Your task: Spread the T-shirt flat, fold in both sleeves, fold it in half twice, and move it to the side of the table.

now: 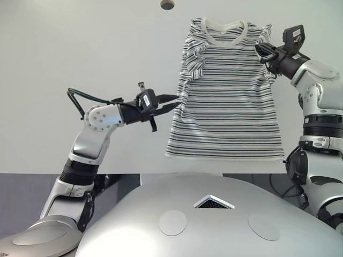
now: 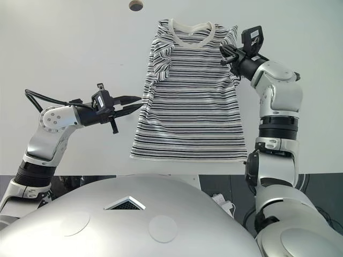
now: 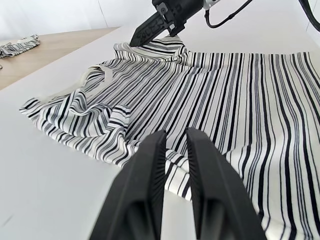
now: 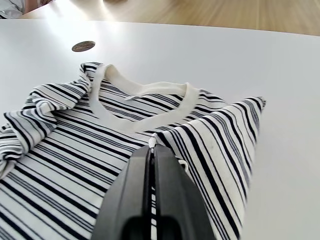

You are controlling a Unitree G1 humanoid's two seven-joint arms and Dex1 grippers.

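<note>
A black-and-white striped T-shirt (image 1: 228, 101) with a cream ribbed collar (image 4: 145, 107) lies front-up on the plain white table (image 1: 80, 48). It sits toward the right half, its neck at the far side and its hem (image 1: 225, 155) nearest the robot. The body is mostly flat. The sleeve on the robot's left (image 1: 194, 53) is bunched into ridges against the chest, and the one on the right (image 4: 220, 135) is turned inward in a pointed fold.

The left gripper (image 3: 175, 137) hovers low at the shirt's left side seam, about halfway down. Its two black fingers (image 3: 152, 150) are slightly parted and hold nothing, with striped cloth showing in the gap. The right gripper (image 4: 151, 146) sits at the right shoulder beside the collar. Its fingers are pressed together, with a sliver of pale fabric pinched at the tips.

A small round brown disc (image 1: 167, 4) lies in the table surface beyond the collar, well apart from the shirt. Past the table edge runs a wooden floor (image 4: 210, 12), where a crumpled striped cloth (image 3: 17, 46) lies. Nothing stands between either gripper and the shirt.
</note>
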